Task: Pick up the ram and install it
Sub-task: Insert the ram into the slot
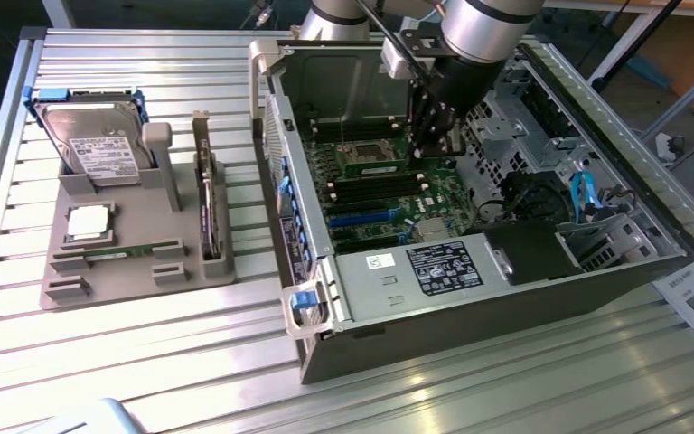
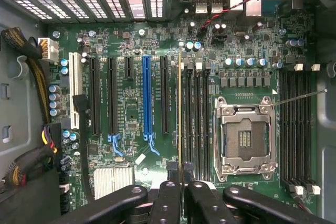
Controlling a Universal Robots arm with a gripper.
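As it appears, ram [image 2: 180, 114] sits clamped in tool [image 2: 181, 176].

The ram [image 2: 179, 119] shows an olive-gold edge; motherboard [image 2: 131, 124] green, 1 slot [image 2: 147, 95] blue, jaws black.

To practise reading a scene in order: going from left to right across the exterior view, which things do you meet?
hard drive → expansion card → ram, held in the shut jaws over the motherboard → blue cable
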